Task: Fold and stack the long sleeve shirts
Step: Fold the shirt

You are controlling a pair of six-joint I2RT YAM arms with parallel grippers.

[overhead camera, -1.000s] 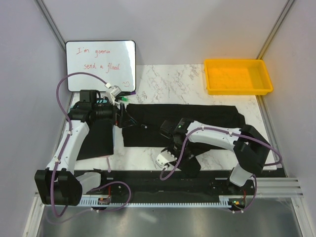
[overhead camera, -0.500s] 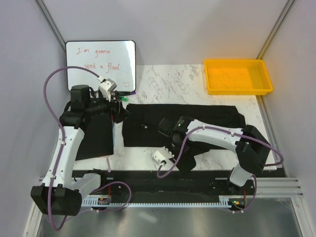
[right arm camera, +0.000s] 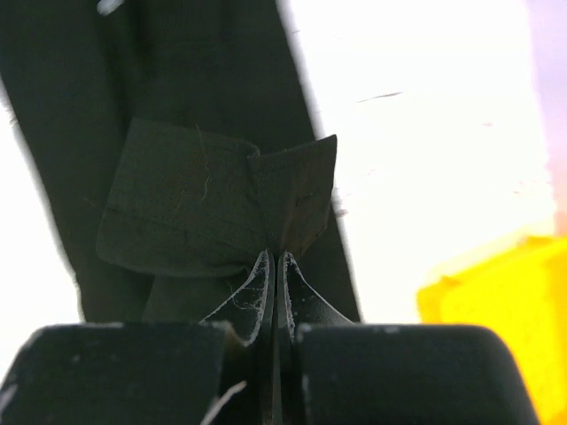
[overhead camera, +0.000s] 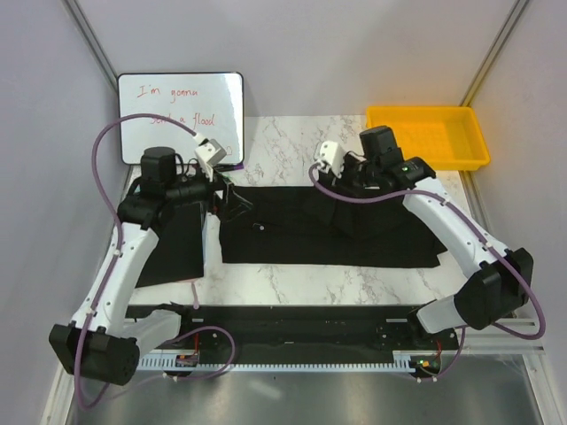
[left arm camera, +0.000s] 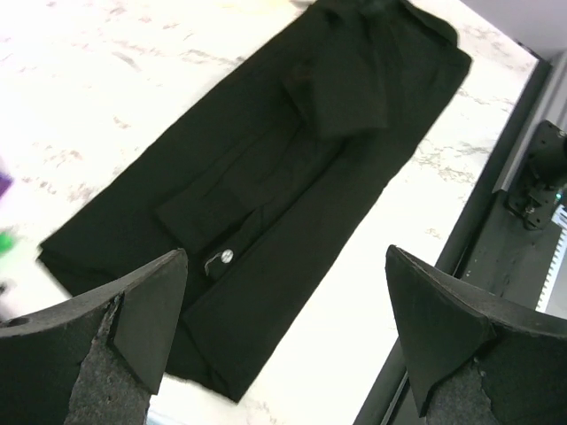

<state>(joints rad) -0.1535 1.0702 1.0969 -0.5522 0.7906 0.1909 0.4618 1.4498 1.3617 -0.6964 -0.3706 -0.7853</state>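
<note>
walls (overhead camera: 310, 53): plain pale grey | table (overhead camera: 301, 142): white, marble-veined | whiteboard (overhead camera: 182, 115): leaned at back left | yellow tray (overhead camera: 427, 162): sat back right | light: was even

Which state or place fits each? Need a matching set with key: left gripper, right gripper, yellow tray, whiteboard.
Things:
1. left gripper
2. right gripper
3. yellow tray
4. whiteboard

States or places:
A. far right, nothing visible inside
B. wide open, holding nothing, above the black shirt
C. far left, red handwriting on it
D. pinched shut on a fold of the black shirt

Pairs: 1-B, 2-D, 3-A, 4-C
</note>
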